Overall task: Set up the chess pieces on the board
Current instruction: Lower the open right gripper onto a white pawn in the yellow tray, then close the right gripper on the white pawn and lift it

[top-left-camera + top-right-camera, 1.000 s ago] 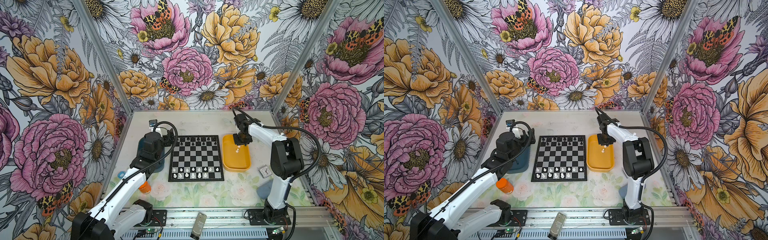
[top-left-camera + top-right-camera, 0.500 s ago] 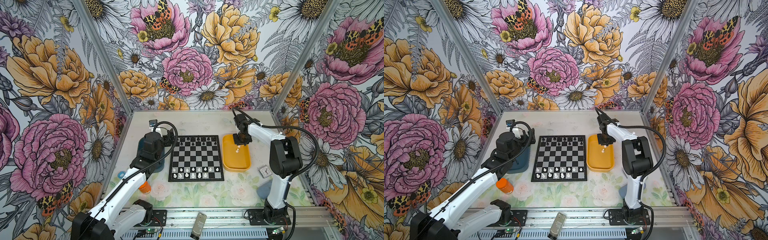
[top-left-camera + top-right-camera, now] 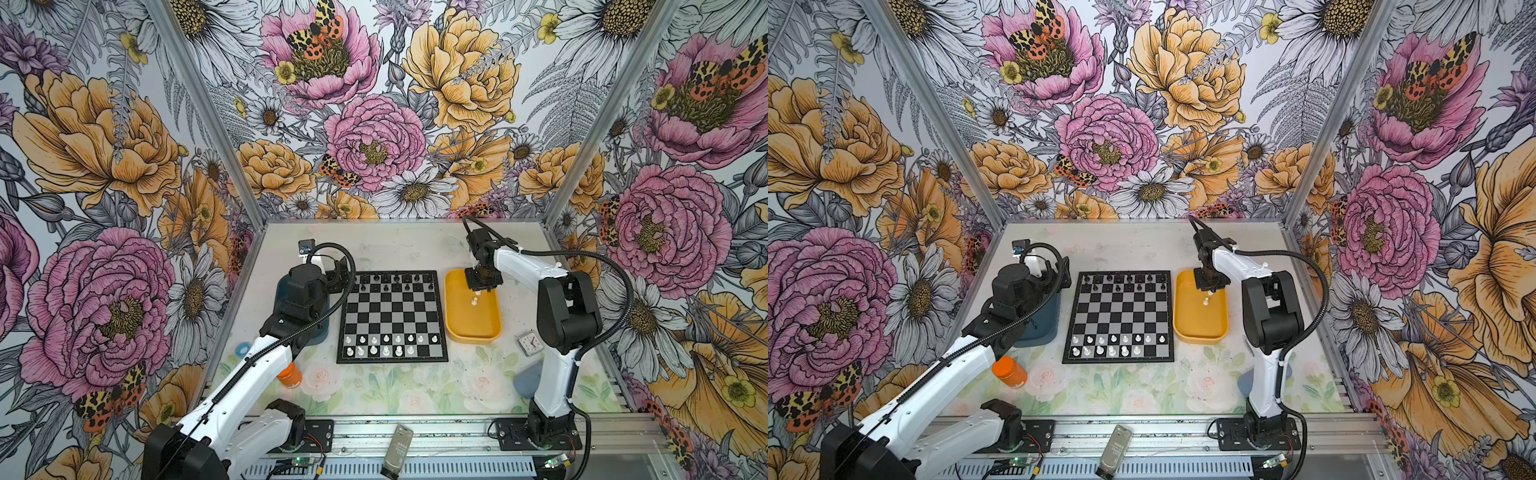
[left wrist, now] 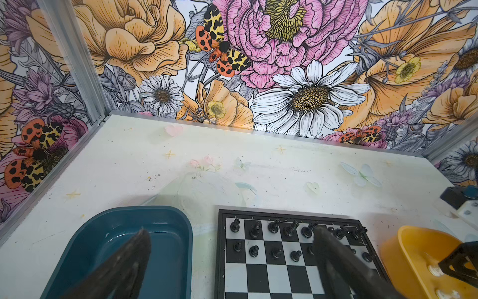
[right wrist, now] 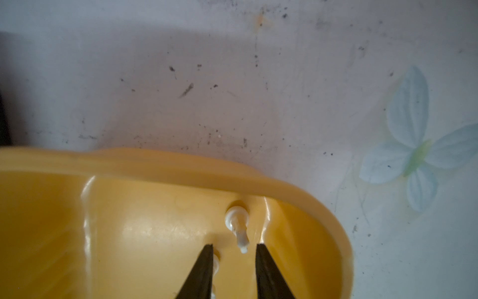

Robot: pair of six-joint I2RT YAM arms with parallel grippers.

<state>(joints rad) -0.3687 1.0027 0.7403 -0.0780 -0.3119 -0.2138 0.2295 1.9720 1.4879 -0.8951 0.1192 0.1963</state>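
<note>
**White pieces: positions on the board and in the tray**

We find most of the white chess pieces [image 3: 386, 338] standing upright on the board [image 3: 392, 307], in its two rows nearest the lower edge of the frame in both top views. The board lies flat at the centre of the table [image 3: 395, 249]. The black pieces [image 3: 395, 280] occupy its two far rows.

We find further white pieces in the yellow tray [image 3: 473, 322], which sits just right of the board. In the right wrist view, one lying piece [image 5: 236, 225] rests on its side on the tray floor near the rounded end wall. A second is partly hidden behind one finger [image 5: 201, 274].

The right gripper [image 5: 234, 246] points down into the upper end of the tray. Its jaws stand narrowly apart, with the tip of the lying piece in the gap. We see no contact on either side, so nothing is gripped.

The left gripper [image 4: 231, 229] hovers just left of the board's upper left corner, above the blue tray [image 4: 170, 248]. Its jaws are spread wide and hold nothing
</note>
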